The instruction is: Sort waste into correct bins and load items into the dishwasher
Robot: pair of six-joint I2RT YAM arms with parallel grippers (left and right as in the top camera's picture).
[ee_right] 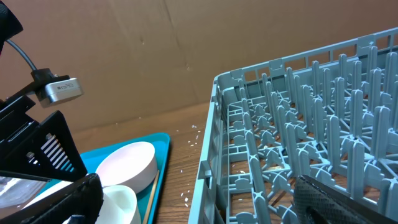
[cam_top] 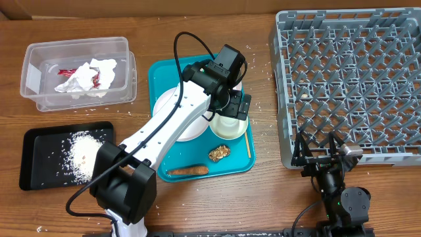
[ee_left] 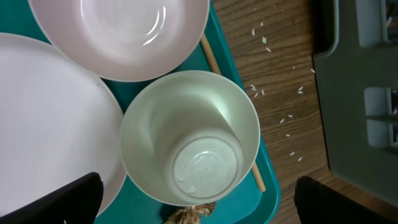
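Note:
My left gripper (cam_top: 231, 108) is open over the teal tray (cam_top: 161, 76), its fingers (ee_left: 196, 186) either side of the small white cup (ee_left: 189, 137) and apart from it. A white bowl (ee_left: 118, 31) and the large plate (ee_left: 50, 124) lie beside the cup. The thin wooden stick (ee_left: 230, 106) lies along the tray's right edge. A brown food lump (cam_top: 219, 153) and an orange-brown sausage stick (cam_top: 187, 170) lie at the tray's front. My right gripper (cam_top: 325, 153) is open and empty in front of the grey dish rack (cam_top: 348, 79).
The clear tub (cam_top: 39, 59) at the back left holds a crumpled napkin (cam_top: 85, 76) and a red wrapper (cam_top: 66, 71). The black tray (cam_top: 39, 158) at the front left holds rice (cam_top: 85, 155). Loose rice grains (cam_top: 260, 105) lie on the table between the teal tray and the rack.

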